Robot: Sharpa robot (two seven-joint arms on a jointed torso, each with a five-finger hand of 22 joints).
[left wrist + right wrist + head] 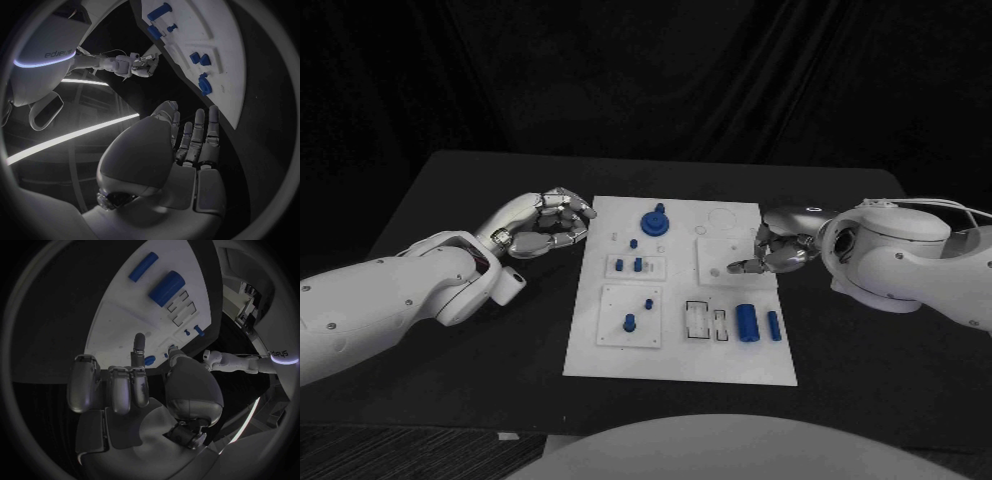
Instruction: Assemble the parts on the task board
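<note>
The white task board (682,350) lies mid-table. On it stand a large round blue part with a peg (655,220), small blue pegs (629,265) and another peg (629,322). A blue cylinder (749,322) and a thin blue bar (773,322) lie near its right edge, also seen as cylinder (167,287) and bar (144,266). My left hand (545,228) hovers just off the board's far left edge, fingers (187,140) bent and holding nothing. My right hand (776,250) reaches over the board's right side with one finger (140,340) and the thumb stretched out, the others curled, nothing between them.
Empty rectangular slots (704,322) sit beside the blue cylinder. Bare black table (473,190) surrounds the board on all sides, with a black curtain behind. My right forearm (906,260) lies over the table to the board's right.
</note>
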